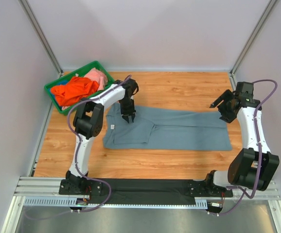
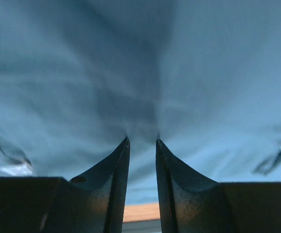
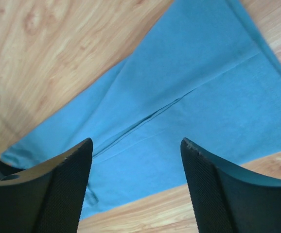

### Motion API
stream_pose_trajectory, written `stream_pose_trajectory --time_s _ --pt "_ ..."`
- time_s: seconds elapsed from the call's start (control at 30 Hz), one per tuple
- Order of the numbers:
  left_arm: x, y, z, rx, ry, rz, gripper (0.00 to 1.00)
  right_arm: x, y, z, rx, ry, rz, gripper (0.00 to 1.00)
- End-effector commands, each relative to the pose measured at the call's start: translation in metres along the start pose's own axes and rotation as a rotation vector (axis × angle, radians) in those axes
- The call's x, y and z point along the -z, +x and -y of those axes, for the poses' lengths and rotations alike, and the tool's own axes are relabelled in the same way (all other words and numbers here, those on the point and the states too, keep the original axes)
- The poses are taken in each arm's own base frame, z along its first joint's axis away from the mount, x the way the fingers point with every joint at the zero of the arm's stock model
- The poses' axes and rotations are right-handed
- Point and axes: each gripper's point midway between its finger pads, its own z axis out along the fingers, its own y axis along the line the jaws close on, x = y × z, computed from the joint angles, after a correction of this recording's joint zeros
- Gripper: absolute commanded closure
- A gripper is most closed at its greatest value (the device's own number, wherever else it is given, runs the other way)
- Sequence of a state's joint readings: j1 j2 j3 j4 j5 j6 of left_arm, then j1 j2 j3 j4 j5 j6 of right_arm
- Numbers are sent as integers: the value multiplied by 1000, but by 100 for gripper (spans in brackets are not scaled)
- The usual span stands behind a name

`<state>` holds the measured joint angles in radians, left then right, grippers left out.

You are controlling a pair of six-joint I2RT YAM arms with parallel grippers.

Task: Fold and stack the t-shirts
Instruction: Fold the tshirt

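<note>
Left gripper (image 2: 142,141) narrow at grey-blue t-shirt (image 1: 179,131) collar end, pinch unclear; right gripper (image 3: 136,141) spread, empty: one-sided pull could skew fold.

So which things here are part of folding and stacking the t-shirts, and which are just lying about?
Part of the job: grey-blue t-shirt, part-folded; orange t-shirt; pink t-shirt.
Just lying about: green bin, holding the orange and pink ones; wooden table.

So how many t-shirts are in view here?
3: a grey-blue t-shirt part-folded on the table, an orange t-shirt and a pink t-shirt bunched in the green bin. More may be buried there.
</note>
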<state>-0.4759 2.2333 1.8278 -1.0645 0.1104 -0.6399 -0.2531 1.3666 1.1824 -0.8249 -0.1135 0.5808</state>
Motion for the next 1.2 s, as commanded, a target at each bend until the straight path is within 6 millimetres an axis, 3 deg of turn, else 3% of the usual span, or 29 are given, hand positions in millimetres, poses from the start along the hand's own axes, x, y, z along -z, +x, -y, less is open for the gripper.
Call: stream_pose_trajectory --time_s 0.0,0.07,0.13,0.17,0.2,0.27,0.3,0.4,0.47,0.5,0.53,0.57,0.6,0.63,0.67,0.7,0.73,0.77,0.8,0.83,0.87,0.9,0.93,0.97,1.0,1.03,1.07,1.13,1.17 --pt "-14 -23 -11 38 -78 35 65 36 -11 -31 -36 -102 39 24" --pt "-16 -42 -5 37 -77 83 65 43 -16 -44 -94 -149 68 21" --pt "-32 -54 0 32 -75 82 65 48 -13 -55 -119 -192 89 14" --pt "-24 -71 15 28 -27 129 66 51 -18 -63 -149 -226 112 12" --pt "-35 -76 21 25 -8 124 66 55 -15 -71 -145 -252 116 12" --pt "-33 -102 46 42 91 206 65 57 -15 -80 -145 -276 127 9" --pt "-29 -121 68 40 196 270 63 57 -13 -84 -135 -277 130 9" --pt "-25 -151 107 110 389 338 61 55 -14 -92 -110 -291 158 9" --pt "-11 -182 144 143 577 381 60 50 -15 -98 -76 -302 166 9" --pt "-2 -193 150 153 633 393 60 47 -13 -100 -30 -300 161 9" --pt "25 -204 166 125 736 427 60 36 -10 -98 -5 -268 138 9" --pt "39 -209 168 135 777 437 60 36 -8 -94 21 -227 127 9" --pt "53 -210 171 114 805 458 58 29 -5 -90 43 -196 112 9" --pt "53 -206 168 91 801 465 56 23 -1 -86 101 -172 101 9" --pt "89 -203 170 54 820 512 53 10 7 -75 117 -112 55 9" --pt "98 -198 167 5 810 538 50 3 9 -66 129 -63 41 10" --pt "92 -188 160 -6 786 515 50 -4 20 -54 153 -8 -14 12" --pt "121 -181 159 -32 790 543 49 -19 30 -44 171 42 -73 14" --pt "126 -175 155 -47 776 541 49 -24 36 -36 187 72 -105 16" --pt "118 -162 146 -62 737 501 49 -29 48 -22 210 117 -158 22" --pt "140 -153 143 -84 741 515 49 -34 52 -10 224 164 -168 24" --pt "143 -145 139 -94 732 506 49 -36 59 -2 228 183 -188 28" --pt "130 -132 129 -88 694 461 49 -40 69 8 235 194 -213 47" --pt "151 -123 126 -98 702 483 49 -42 76 11 238 190 -226 56" --pt "153 -115 122 -106 699 480 49 -40 79 14 236 185 -221 61" --pt "138 -104 112 -106 663 453 49 -45 89 23 234 197 -236 67" --pt "152 -97 106 -109 659 474 49 -47 94 27 230 201 -239 70" --pt "139 -80 89 -93 593 435 50 -55 108 38 220 214 -258 76" --pt "148 -74 84 -103 584 447 50 -58 115 38 223 213 -264 76"
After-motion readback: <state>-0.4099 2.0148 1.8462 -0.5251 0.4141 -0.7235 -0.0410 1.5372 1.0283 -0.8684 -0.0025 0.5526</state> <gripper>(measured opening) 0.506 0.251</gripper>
